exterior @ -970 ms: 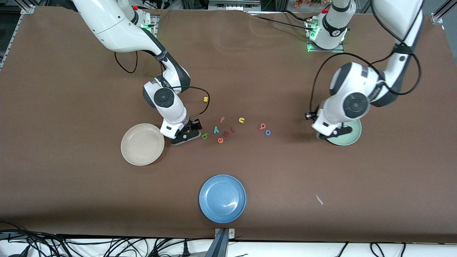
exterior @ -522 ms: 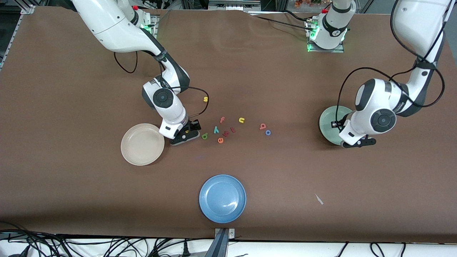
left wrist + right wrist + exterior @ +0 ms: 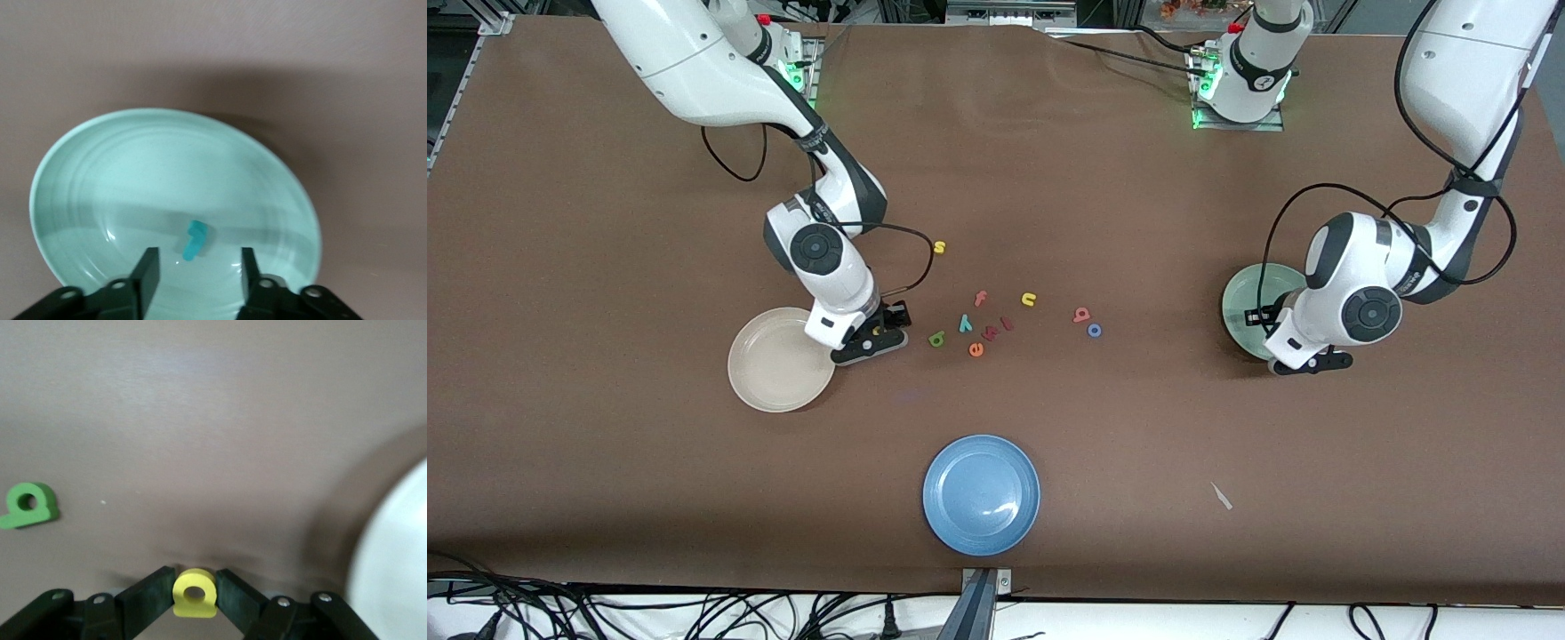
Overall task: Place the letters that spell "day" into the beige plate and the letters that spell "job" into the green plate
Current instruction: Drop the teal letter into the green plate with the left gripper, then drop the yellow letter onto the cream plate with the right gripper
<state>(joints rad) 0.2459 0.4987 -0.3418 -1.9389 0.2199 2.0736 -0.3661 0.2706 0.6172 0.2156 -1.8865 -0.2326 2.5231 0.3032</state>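
My right gripper (image 3: 869, 342) is shut on the yellow "d" (image 3: 195, 592), low over the table next to the beige plate (image 3: 781, 358). The dark green "a" (image 3: 936, 339) and the teal "y" (image 3: 965, 323) lie on the table near the middle. The pinkish-red "b" (image 3: 1081, 314) and the blue "o" (image 3: 1094, 330) lie side by side, toward the left arm's end. My left gripper (image 3: 1305, 361) hangs open over the green plate (image 3: 1240, 307). The teal "j" (image 3: 195, 239) lies loose in the green plate (image 3: 100, 173).
A yellow "s" (image 3: 939, 247), pink "f" (image 3: 980, 298), yellow "u" (image 3: 1029, 300), orange "e" (image 3: 975, 349) and two small red letters (image 3: 996, 329) lie among the task letters. A blue plate (image 3: 981, 494) sits nearest the front camera. A white scrap (image 3: 1221, 496) lies toward the left arm's end.
My left gripper shifted over the green plate toward the left arm's end and opened, leaving the teal "j" in the plate. My right gripper closed on the yellow "d".
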